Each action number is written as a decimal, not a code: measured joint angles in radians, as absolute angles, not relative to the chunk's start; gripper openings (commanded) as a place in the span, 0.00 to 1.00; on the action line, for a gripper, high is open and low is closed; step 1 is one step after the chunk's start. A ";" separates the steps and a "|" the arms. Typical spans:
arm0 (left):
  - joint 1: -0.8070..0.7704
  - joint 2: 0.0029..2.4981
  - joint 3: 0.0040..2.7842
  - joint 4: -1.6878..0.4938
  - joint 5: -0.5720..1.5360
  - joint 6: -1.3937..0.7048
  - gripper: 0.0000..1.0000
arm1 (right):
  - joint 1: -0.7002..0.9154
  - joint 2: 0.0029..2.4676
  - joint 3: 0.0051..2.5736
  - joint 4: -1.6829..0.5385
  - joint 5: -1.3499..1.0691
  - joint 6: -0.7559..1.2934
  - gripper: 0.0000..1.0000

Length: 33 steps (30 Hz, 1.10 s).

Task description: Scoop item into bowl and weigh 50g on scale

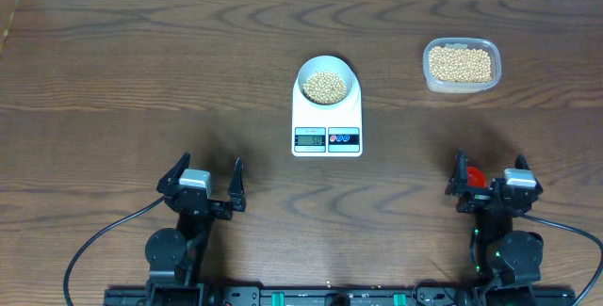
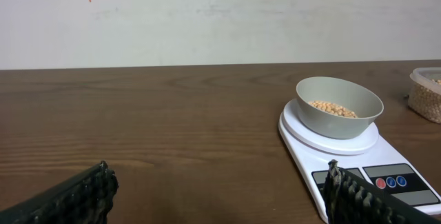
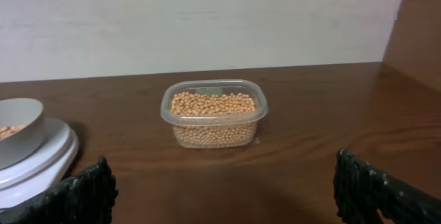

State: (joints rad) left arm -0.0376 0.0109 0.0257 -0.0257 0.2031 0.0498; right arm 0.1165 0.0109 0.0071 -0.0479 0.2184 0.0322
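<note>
Right now my left gripper (image 1: 209, 162) and right gripper (image 1: 490, 160) both gape wide, holding nothing. Beans (image 1: 325, 85) lie in the bowl (image 1: 345, 69) on the scale (image 1: 306, 118), with more in the tub (image 1: 429, 66). They look light, hard and loose, likely to roll, so I'd scoop them from beneath, never pinch.

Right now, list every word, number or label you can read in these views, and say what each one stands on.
No text here can be quoted reliably.
Display on the scale: dark digits, too small to read.
Buttons on the scale's front edge: tiny marks, too blurred to read.
Bowl: no text visible.
Clear tub: no text visible.
</note>
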 measured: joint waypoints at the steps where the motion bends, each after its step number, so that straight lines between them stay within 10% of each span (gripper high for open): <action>1: -0.038 0.011 0.026 -0.026 0.203 0.050 0.98 | 0.117 0.011 0.007 -0.048 0.221 0.032 0.99; 33: -0.038 0.011 0.026 -0.026 0.203 0.050 0.98 | 0.117 0.011 0.007 -0.047 0.237 0.032 0.99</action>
